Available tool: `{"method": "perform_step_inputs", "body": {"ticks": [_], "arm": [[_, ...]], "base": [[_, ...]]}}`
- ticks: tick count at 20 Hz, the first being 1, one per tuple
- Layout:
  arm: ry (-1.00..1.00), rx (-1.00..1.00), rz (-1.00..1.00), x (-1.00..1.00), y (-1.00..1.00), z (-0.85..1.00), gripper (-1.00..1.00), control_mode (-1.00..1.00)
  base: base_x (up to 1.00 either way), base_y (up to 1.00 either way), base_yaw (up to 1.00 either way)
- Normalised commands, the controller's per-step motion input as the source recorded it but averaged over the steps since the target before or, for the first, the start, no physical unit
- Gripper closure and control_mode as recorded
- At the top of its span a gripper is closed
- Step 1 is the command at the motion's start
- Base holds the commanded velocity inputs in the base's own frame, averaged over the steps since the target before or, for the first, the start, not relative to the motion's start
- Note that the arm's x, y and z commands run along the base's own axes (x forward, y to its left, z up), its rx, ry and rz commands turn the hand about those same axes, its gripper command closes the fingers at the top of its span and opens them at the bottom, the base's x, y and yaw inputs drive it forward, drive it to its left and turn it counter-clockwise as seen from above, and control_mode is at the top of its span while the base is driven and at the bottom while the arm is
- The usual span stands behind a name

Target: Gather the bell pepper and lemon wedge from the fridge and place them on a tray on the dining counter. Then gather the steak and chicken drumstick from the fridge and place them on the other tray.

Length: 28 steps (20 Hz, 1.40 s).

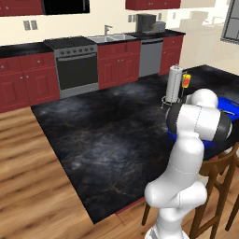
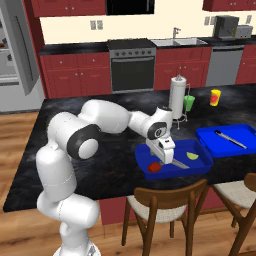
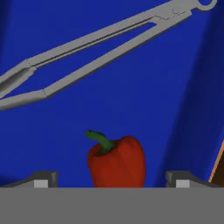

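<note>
In the hand view, the finger tips are seen at lower left and lower right, spread wide, with the bell pepper (image 3: 117,162) lying free between them on the blue floor of the tray (image 3: 131,87); nothing is held. Grey tongs (image 3: 96,48) are seen across the upper frame. In the right base view, the gripper (image 2: 161,156) is seen at centre, just above the pepper at the near-left end of that tray, with the lemon wedge (image 2: 193,156) further right. Release is judged complete; a straight lift clear is advised, so the pepper is not nudged. Its stem points to upper left, long axis roughly vertical in frame.
</note>
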Motion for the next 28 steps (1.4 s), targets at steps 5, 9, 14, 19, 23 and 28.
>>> {"method": "perform_step_inputs", "body": {"ticks": [5,9,14,19,23,28], "arm": [[-0.10,-0.03,0.00,-0.35,0.04,0.63,-1.00,-1.00],[-0.19,-0.11,0.00,-0.98,0.44,0.48,-1.00,-1.00],[-0.23,-0.21,0.10,-0.89,0.78,0.54,-1.00,-1.00],[-0.28,-0.32,0.17,-0.73,0.89,0.55,-1.00,-1.00],[-0.23,-0.27,0.17,-0.46,0.63,0.39,-1.00,-1.00],[-0.04,-0.15,0.16,-0.08,0.29,0.14,-1.00,-1.00]], "base": [[0.00,0.00,0.00],[0.00,0.00,0.00],[0.00,0.00,0.00],[0.00,0.00,0.00],[0.00,0.00,0.00],[0.00,0.00,0.00]]}}
